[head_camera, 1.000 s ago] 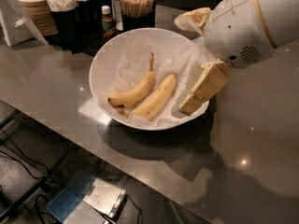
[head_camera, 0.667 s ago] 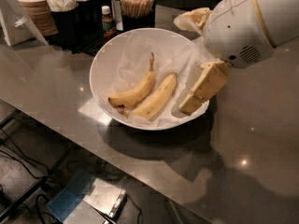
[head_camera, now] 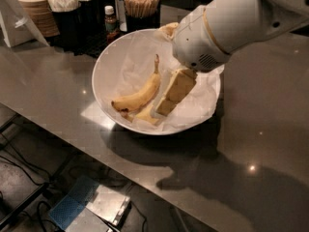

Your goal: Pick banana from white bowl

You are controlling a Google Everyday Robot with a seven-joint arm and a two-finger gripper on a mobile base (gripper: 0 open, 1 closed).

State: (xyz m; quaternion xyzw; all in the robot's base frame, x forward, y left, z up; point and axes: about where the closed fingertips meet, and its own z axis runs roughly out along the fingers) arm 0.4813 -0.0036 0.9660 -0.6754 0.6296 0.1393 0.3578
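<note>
Tool (head_camera: 163,106) inside white bowl (head_camera: 102,71) on glossy grey counter (head_camera: 270,129).

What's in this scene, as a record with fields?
container: wide white paper-lined bowl on glossy grey counter
gripper: tan gripper, inside bowl, right of centre
target: straighter yellow banana, mostly covered by gripper
other: curved yellow banana with long thin stem, left of gripper

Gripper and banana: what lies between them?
Nothing shows between them in the camera view: the gripper sits right over the banana, hiding all but its lower end. The curved banana lies beside it in the bowl.
</note>
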